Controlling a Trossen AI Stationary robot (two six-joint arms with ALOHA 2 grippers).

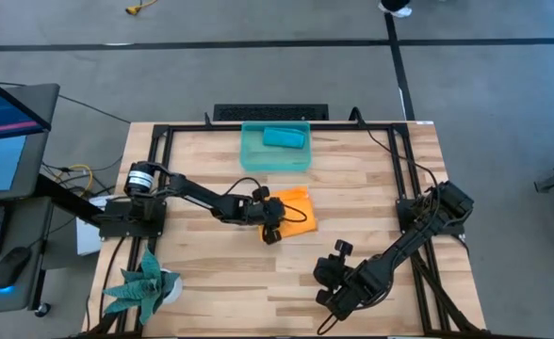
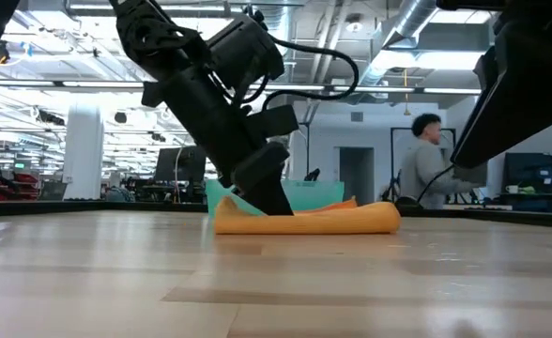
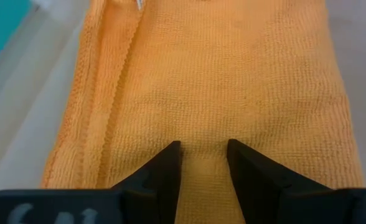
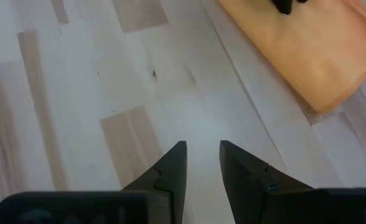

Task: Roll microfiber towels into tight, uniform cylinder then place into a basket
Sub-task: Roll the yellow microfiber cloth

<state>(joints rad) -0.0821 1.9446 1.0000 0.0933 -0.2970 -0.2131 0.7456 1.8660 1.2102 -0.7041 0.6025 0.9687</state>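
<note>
At the left edge of the pale wooden desk (image 1: 211,273) stands one green spiky plant in a white pot (image 1: 143,282). Next along, the left arm reaches from its base toward the desk's middle, and the left tool (image 1: 273,222) presses down on the near-left edge of the bright orange microfiber towel (image 1: 296,209). In the left wrist view its two dark fingers (image 3: 164,171) stand a narrow gap apart, with the orange cloth lying flat beneath them, so the tool does not grip the towel. The towel lies as a thick folded pad in the centre of the desk; from table height it looks like a long, low bundle.

Behind the towel, near the far edge, sits one small rectangular translucent teal-green plastic basket (image 1: 252,158), and inside it lies one teal-blue microfiber towel rolled into a short cylinder (image 1: 284,137). That makes two towels and one basket.

Farther right, the right tool (image 1: 332,283) hovers over bare wood near the desk's front, well apart from the orange towel; its fingers (image 4: 170,171) are slightly parted and hold nothing.
</note>
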